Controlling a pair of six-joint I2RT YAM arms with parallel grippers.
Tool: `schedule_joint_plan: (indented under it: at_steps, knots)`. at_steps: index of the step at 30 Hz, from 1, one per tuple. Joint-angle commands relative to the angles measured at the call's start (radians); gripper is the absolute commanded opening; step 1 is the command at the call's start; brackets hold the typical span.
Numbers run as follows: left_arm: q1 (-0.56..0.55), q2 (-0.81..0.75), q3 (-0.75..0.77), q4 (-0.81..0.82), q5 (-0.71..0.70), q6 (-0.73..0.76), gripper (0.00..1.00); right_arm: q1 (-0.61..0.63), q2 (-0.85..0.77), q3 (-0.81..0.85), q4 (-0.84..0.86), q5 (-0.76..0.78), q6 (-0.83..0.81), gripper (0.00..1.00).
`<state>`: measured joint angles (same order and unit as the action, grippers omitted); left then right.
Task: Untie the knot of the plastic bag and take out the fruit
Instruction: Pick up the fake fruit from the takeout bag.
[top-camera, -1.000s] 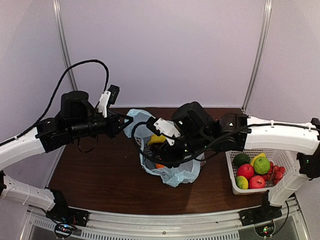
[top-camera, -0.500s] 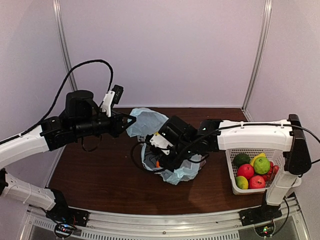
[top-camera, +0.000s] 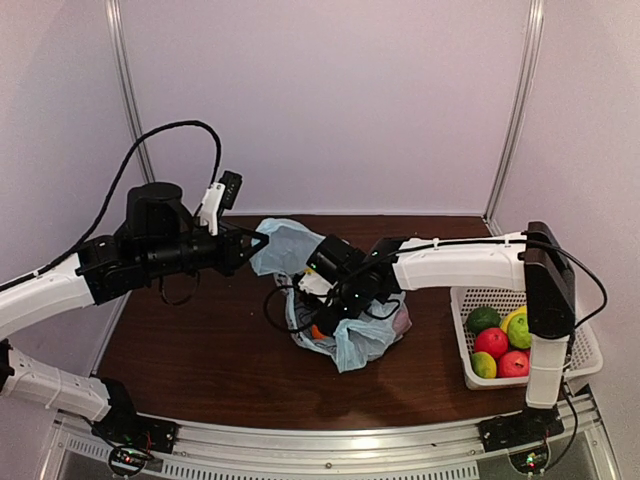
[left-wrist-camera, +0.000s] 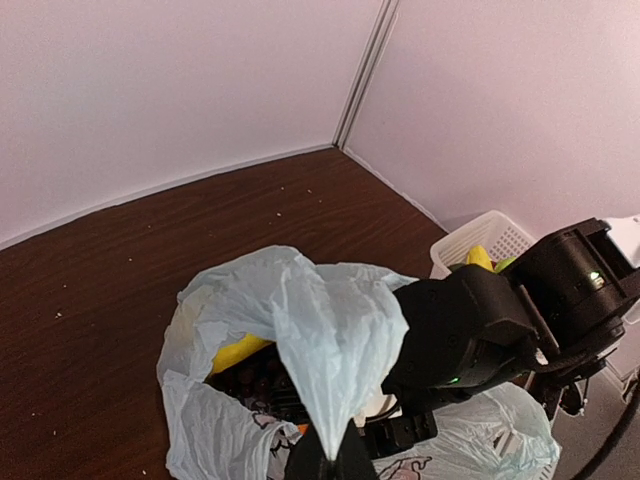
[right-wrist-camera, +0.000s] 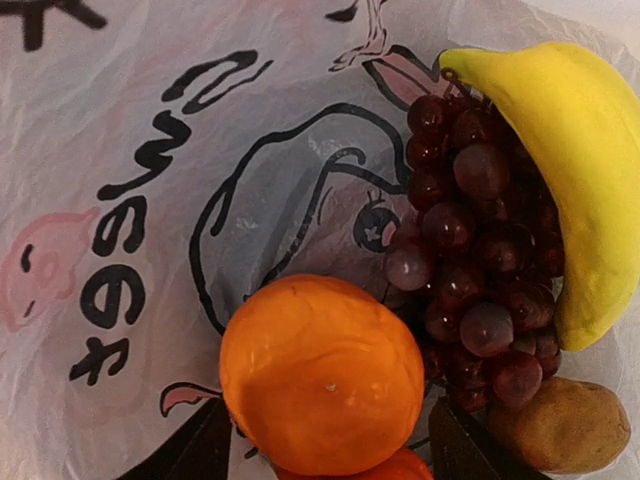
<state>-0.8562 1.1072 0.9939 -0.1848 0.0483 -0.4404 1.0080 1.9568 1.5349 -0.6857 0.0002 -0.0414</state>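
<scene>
The light blue plastic bag lies mid-table with its mouth open; no knot shows. My left gripper is shut on a flap of the bag and holds it up and to the left; its fingers pinch the flap's tip. My right gripper is down inside the bag, open, with its fingers on either side of an orange. Beside it lie a dark purple grape bunch, a yellow banana, a brown oval fruit and a second orange.
A white mesh basket with a green apple, limes and red fruit stands at the right edge; it also shows in the left wrist view. The right arm's black wrist fills the bag's mouth. Walls close off the back and sides.
My right gripper has moved down from above the bag into its open mouth. My left gripper keeps hold of the flap, nearly still.
</scene>
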Motion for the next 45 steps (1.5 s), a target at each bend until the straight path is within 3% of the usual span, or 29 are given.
schedule_joint_plan:
  at_steps: [1, 9, 27, 33, 45]
  knots:
    - [0.006, -0.015, -0.008, 0.021, -0.003, -0.01, 0.0, -0.03, 0.033, 0.022, -0.016, 0.003, -0.007, 0.71]
    - [0.006, -0.005, -0.003, 0.015, -0.002, -0.015, 0.0, -0.057, 0.096, 0.04, -0.011, 0.017, -0.018, 0.83]
    - [0.006, 0.016, 0.003, 0.012, 0.009, -0.022, 0.0, -0.066, 0.16, 0.05, 0.136, 0.02, 0.025, 0.85]
    - [0.006, 0.003, -0.002, 0.001, 0.006, -0.027, 0.0, -0.066, 0.146, 0.038, 0.176, 0.031, 0.041, 0.68]
    - [0.007, -0.007, -0.002, -0.004, -0.006, -0.039, 0.0, -0.064, 0.056, -0.005, 0.182, 0.02, 0.041, 0.56]
